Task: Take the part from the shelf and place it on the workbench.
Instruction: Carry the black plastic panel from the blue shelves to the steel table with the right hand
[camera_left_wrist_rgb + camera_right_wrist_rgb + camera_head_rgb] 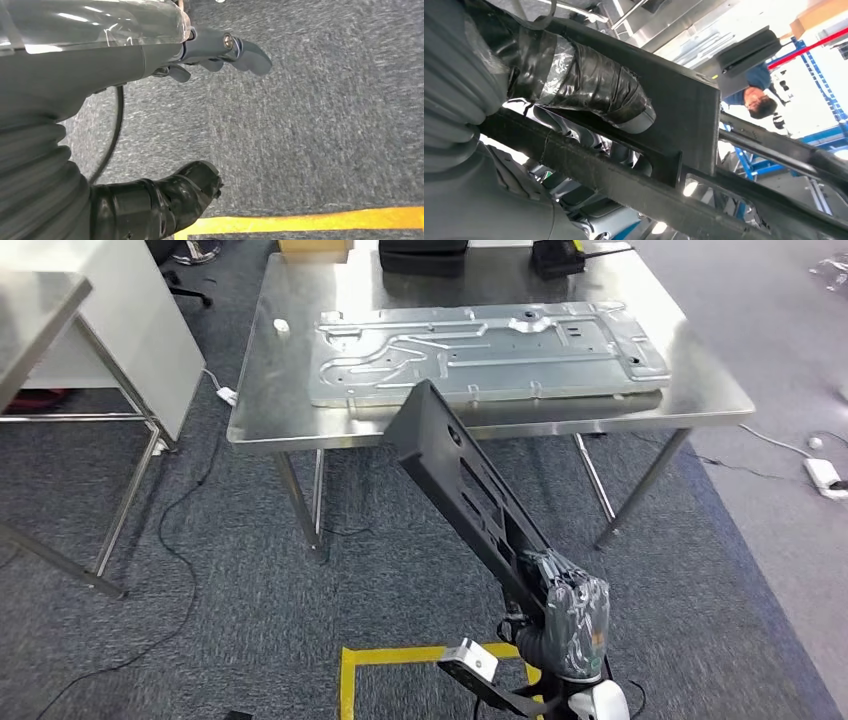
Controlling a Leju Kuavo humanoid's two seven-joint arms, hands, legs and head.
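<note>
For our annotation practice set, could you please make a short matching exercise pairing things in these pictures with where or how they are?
Things:
1. black part
2. pressed metal panel
3. yellow tape
4. left hand

Places or states:
A. stuck to the carpet
B. lying flat on the steel workbench
C. gripped in the right hand, off the bench
D. holding nothing, above the carpet

Pairs: 1-C, 2-B, 3-A, 4-D

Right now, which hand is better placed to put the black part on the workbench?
The right hand: it already grips the black part, whose far end points toward the workbench. The left hand hangs over the carpet, holding nothing.
</note>
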